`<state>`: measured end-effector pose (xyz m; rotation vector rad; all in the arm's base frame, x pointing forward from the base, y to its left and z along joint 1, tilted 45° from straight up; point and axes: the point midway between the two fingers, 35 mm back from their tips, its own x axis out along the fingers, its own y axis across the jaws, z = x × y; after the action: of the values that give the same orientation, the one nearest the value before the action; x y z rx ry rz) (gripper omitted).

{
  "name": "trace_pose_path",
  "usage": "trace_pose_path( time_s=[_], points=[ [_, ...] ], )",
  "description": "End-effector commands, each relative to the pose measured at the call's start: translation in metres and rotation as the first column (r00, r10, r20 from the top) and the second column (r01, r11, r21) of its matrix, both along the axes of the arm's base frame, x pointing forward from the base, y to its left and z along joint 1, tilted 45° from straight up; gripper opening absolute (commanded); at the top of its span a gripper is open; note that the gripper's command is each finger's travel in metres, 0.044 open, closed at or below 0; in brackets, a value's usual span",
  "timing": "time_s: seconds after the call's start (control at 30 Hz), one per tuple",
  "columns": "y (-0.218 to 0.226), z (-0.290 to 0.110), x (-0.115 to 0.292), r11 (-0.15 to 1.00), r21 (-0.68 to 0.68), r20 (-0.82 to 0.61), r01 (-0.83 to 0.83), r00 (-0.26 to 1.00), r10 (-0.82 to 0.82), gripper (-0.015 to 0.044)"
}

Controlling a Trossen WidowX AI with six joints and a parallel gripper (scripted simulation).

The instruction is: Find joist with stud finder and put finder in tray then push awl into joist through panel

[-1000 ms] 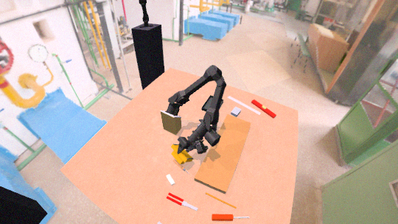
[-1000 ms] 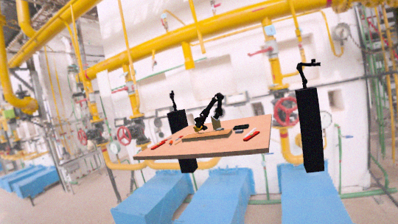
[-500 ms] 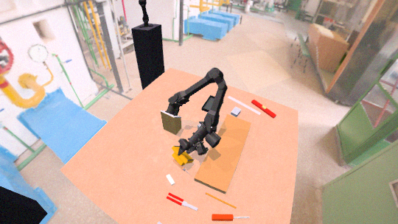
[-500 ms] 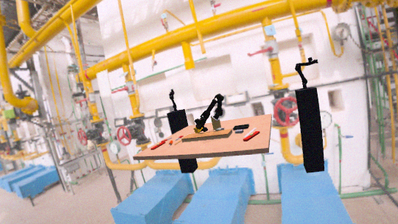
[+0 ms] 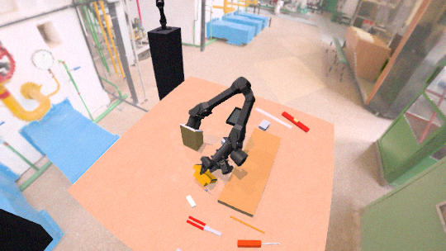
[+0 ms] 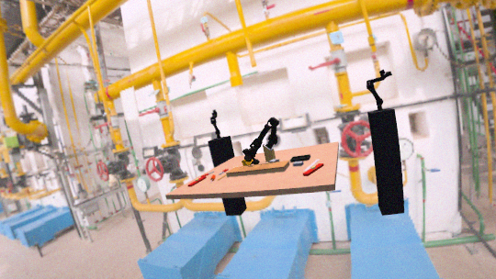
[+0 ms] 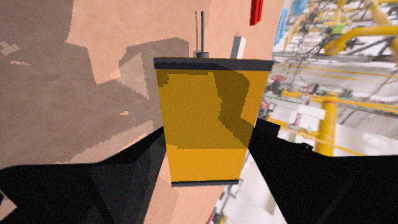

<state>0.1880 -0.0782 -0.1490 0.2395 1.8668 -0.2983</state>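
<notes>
My gripper (image 5: 205,167) (image 7: 206,129) is shut on the yellow stud finder (image 5: 203,177) (image 6: 248,161) (image 7: 205,125). It holds the stud finder low over the table (image 5: 136,173), just left of the near half of the orange floor panel (image 5: 252,165) (image 6: 259,168). An olive block (image 5: 192,138) (image 6: 270,154) stands upright on the table behind the gripper, by the arm's base. A thin tool with a metal shaft (image 7: 200,32) lies on the table just beyond the stud finder. An orange-handled tool with a thin shaft (image 5: 249,243) lies at the front edge.
A white block (image 5: 190,201), red-handled pliers (image 5: 198,221) and a pencil (image 5: 247,224) lie near the table's front. A grey block (image 5: 264,125), a white strip (image 5: 272,117) and a red level (image 5: 295,121) lie behind the panel. A black pillar (image 5: 166,59) stands behind the table.
</notes>
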Motion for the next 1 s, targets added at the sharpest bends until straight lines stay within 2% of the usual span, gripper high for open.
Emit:
trace_pose_path(
  time_s=[0.0,0.17,0.97],
  points=[
    [-0.002,0.0,0.0,1.0,-0.004,-0.001,0.002,1.0,-0.002,0.0315],
    [-0.002,0.001,0.0,1.0,-0.004,-0.001,0.002,1.0,-0.002,0.044],
    [-0.002,0.031,0.01,1.0,0.0,0.0,0.0,1.0,0.0,0.044]
  ],
)
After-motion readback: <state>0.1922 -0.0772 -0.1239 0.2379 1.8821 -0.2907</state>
